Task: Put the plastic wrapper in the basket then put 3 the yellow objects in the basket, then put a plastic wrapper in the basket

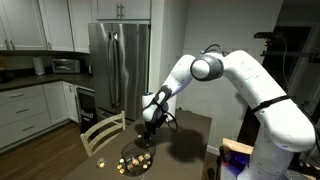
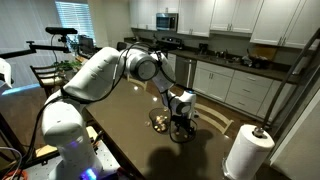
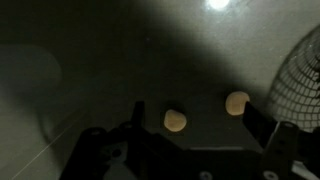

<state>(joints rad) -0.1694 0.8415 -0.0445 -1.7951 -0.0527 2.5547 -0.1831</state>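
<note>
In the wrist view my gripper [image 3: 195,115] is open and hovers low over the dark table. One small yellow piece [image 3: 175,121] lies between the fingers, nearer the left finger. A second yellow piece [image 3: 237,102] lies by the tip of the right finger. The dark wire basket [image 3: 300,85] shows at the right edge. In both exterior views the gripper [image 1: 150,122] [image 2: 181,112] is down near the table beside the basket [image 1: 135,158] [image 2: 160,121], which holds some pale items. I see no plastic wrapper clearly.
A dark table [image 1: 190,135] carries the scene. A wooden chair [image 1: 103,132] stands at its side. A paper towel roll [image 2: 245,152] stands on the table's near corner. Kitchen cabinets and a steel fridge [image 1: 118,65] are behind.
</note>
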